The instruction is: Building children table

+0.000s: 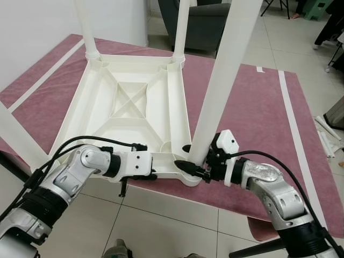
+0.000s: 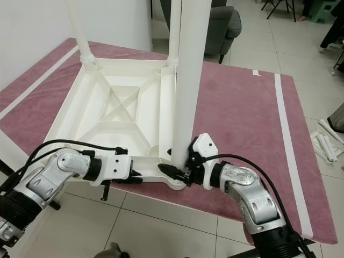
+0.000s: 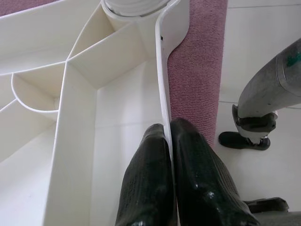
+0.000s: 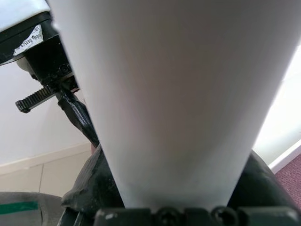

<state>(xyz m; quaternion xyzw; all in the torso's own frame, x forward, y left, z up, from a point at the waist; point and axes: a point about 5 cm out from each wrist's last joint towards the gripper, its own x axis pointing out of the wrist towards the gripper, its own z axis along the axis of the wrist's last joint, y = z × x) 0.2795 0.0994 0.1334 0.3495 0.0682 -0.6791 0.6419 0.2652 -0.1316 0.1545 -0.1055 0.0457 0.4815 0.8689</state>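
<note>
— While the table top (image 1: 129, 107) lies upside down on the red mat (image 1: 258, 107), which hand has what?

— Biggest first: the top spreads out ahead of both hands. The left gripper (image 3: 170, 141) is clamped on its near rim, one finger inside the wall and one outside, so it pins the edge. The right gripper (image 1: 194, 161) is closed around the leg (image 1: 223, 80) just above the near corner socket (image 1: 185, 173).

— And the leg's direction?

— Its long axis runs up and away from the right hand, leaning slightly, its foot at the socket directly below the fingers. Whether it is fully seated I can't tell — the fingers hide the joint.

— Which arm is nearer the socket?

— The right; the left sits just beside it along the rim.

— So the coming move?

— I'd judge a push or twist straight down the leg's axis, the left bracing. Two far sockets already carry legs (image 1: 86, 27).
</note>
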